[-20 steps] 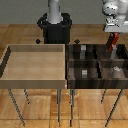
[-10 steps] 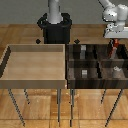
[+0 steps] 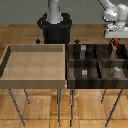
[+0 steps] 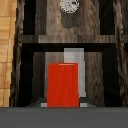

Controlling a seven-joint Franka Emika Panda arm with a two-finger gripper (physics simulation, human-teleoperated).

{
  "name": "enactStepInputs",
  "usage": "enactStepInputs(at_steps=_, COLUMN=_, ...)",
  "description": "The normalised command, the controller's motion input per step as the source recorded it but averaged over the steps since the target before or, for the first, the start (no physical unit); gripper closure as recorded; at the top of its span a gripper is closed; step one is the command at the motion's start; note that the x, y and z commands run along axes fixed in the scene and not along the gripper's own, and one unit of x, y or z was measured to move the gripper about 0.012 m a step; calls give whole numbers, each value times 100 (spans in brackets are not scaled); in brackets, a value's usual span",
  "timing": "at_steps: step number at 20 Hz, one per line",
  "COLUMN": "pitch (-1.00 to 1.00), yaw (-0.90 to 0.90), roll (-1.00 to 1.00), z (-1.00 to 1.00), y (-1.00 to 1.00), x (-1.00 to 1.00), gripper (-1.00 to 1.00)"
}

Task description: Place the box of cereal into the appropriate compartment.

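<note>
Over at the exterior view's right, the white Panda arm (image 3: 113,12) bends down from the upper corner, its gripper (image 3: 114,44) hanging just above the far right cell of the divided bin (image 3: 96,80). That bin is dark brown wood with a plank grain, split into four square cells by thin walls; beside it sits a big light-tan tray (image 3: 35,80), plain and smooth. Both stand on thin metal legs. The box of cereal (image 4: 63,84) is a flat red slab (no markings I can make out), hanging straight down from the claw, which looks clamped on its top end, though the fingers themselves are too small to see clearly. Right in front of the box stands a pale-grey block (image 4: 73,56) in the compartment (image 4: 102,70).
</note>
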Motion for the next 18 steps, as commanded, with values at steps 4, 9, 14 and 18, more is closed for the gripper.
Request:
enactStepInputs(at_steps=4, pitch=0, yaw=0, roll=0, z=0, y=0, x=0, gripper=100)
enactStepInputs(at_steps=9, pitch=0, yaw=0, roll=0, z=0, y=0, x=0, gripper=-100)
enactStepInputs(at_steps=14, pitch=0, yaw=0, roll=0, z=0, y=0, x=0, gripper=-100)
enactStepInputs(at_steps=18, pitch=0, yaw=0, roll=0, z=0, y=0, x=0, gripper=-100)
